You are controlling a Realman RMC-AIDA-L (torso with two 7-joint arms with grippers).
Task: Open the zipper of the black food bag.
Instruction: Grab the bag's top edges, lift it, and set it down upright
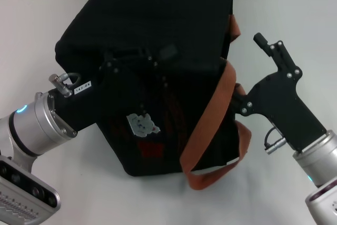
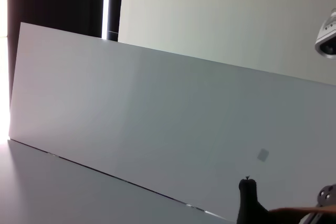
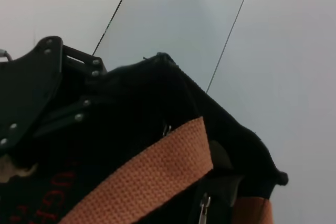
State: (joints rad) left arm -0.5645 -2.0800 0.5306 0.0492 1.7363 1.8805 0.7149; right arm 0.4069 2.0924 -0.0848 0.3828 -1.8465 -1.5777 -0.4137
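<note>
The black food bag (image 1: pixel 158 30) stands at the middle of the white table, with its bear patch (image 1: pixel 142 124) facing me and an orange-brown strap (image 1: pixel 210 119) hanging down its right side. My left gripper (image 1: pixel 138 57) reaches in from the left and grips the bag's upper front. In the right wrist view it shows as a black linkage (image 3: pixel 31 93) gripping the fabric. My right gripper (image 1: pixel 250 72) stands open at the bag's right side, one finger raised and the other by the strap. A silver zipper pull tab (image 3: pixel 203 203) hangs below the strap (image 3: pixel 147 182).
The white table (image 1: pixel 284 19) runs to a grey panelled wall behind the bag. The left wrist view shows mostly that wall (image 2: pixel 157 119), plus a black fingertip (image 2: pixel 248 198) low down.
</note>
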